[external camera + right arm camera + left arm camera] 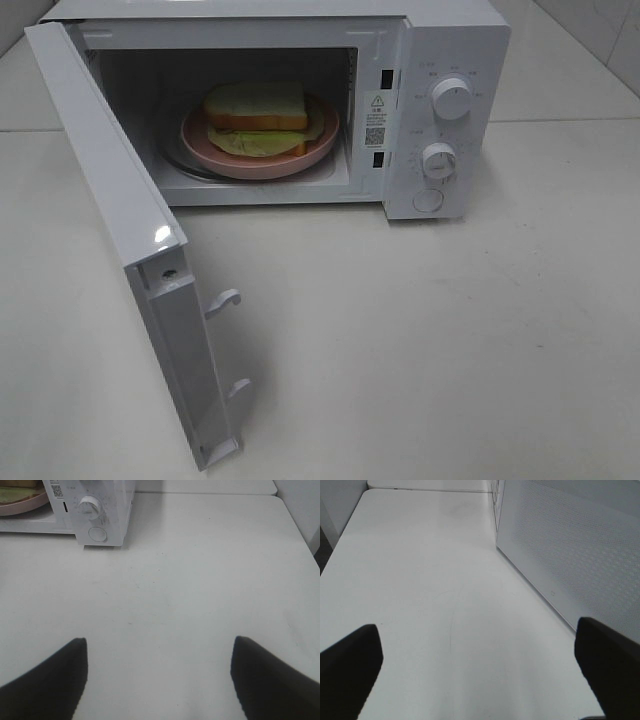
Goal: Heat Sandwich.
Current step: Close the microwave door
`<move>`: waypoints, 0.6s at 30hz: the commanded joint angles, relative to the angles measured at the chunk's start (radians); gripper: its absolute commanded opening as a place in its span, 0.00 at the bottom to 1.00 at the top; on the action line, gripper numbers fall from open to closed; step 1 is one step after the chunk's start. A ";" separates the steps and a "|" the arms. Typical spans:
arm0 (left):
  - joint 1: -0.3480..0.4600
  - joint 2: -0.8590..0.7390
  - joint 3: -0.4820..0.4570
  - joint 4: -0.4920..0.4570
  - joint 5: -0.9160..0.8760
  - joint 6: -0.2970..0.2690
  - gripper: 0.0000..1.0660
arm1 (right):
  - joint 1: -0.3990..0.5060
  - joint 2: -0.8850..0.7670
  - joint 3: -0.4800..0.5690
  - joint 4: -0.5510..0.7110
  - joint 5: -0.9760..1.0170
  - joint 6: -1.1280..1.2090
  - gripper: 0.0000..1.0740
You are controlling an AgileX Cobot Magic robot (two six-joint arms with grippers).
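Observation:
The sandwich (256,110), white bread with tan crust and yellow-green filling, lies on a round pink plate (262,160) inside the white microwave (455,45). The microwave door (120,220) stands wide open, swung to the front left. Neither gripper shows in the exterior high view. My left gripper (480,675) is open and empty over the table, beside the door's outer face (570,555). My right gripper (157,680) is open and empty over the table, in front of and to the right of the microwave; the plate's edge (22,505) shows in the right wrist view.
The microwave's control panel carries two knobs (451,98) (439,159) and a round button (428,200); the lower knob (90,506) and the button (97,534) also show in the right wrist view. The white table (430,340) spreads in front. A table edge shows at the right of the right wrist view (302,535).

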 commanded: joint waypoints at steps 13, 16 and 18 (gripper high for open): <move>0.003 -0.023 0.001 -0.005 -0.006 0.002 0.95 | -0.007 -0.028 0.001 0.001 -0.003 -0.005 0.71; 0.003 -0.023 0.001 -0.005 -0.006 0.002 0.95 | -0.007 -0.028 0.001 0.001 -0.003 -0.005 0.71; 0.003 -0.023 0.001 -0.005 -0.006 0.002 0.95 | -0.007 -0.028 0.001 0.001 -0.003 -0.005 0.71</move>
